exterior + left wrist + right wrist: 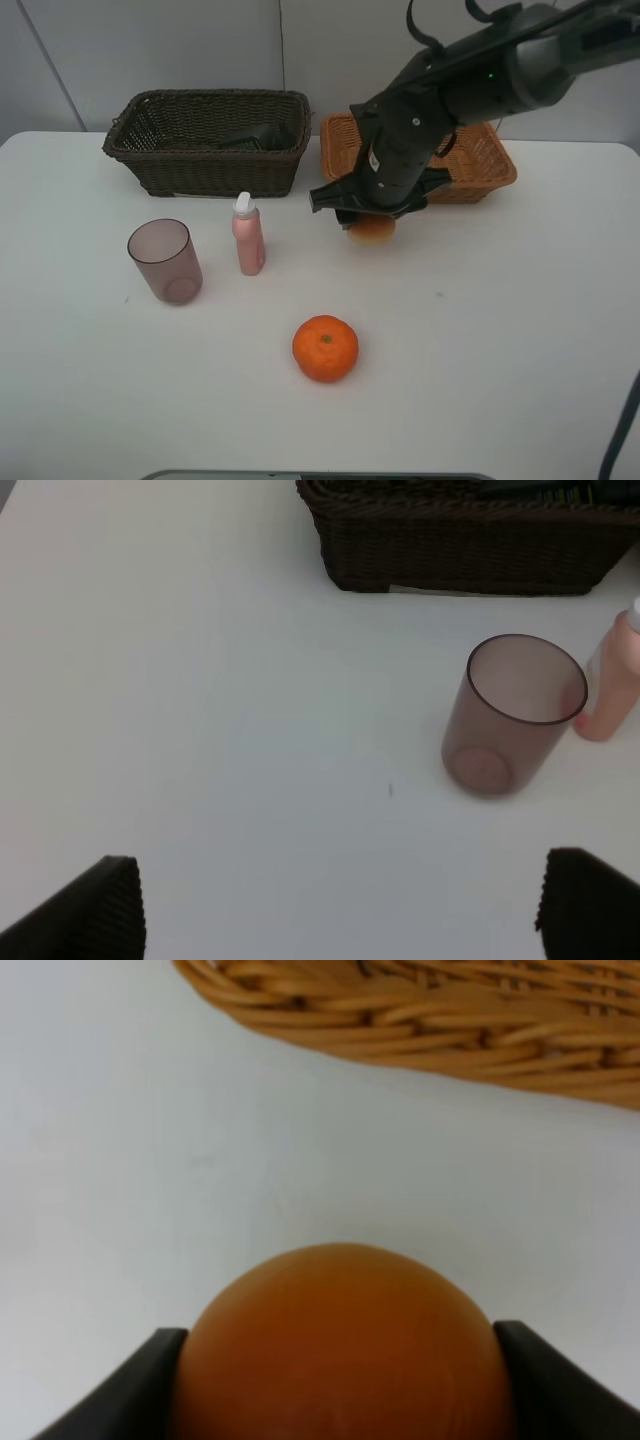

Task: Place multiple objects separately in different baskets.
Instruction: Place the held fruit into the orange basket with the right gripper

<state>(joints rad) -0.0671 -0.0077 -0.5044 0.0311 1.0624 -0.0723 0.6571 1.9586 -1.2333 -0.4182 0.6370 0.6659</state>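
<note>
My right gripper (372, 222) is shut on the red-yellow peach-like fruit (372, 229), low over the table just in front of the orange-tan basket (482, 165). The right wrist view shows the fruit (340, 1350) filling the gap between the dark fingers, with the basket's woven rim (420, 1010) beyond it. An orange tangerine (325, 348) lies near the table's front. A mauve cup (165, 260) and a pink white-capped bottle (247, 234) stand in front of the dark brown basket (205, 150). My left gripper (340, 910) is open above bare table, short of the cup (515, 715).
A dark object (256, 136) lies inside the dark brown basket. The pink bottle (615, 695) stands right beside the cup in the left wrist view, with the dark basket (460, 540) behind them. The right arm reaches across above the orange-tan basket.
</note>
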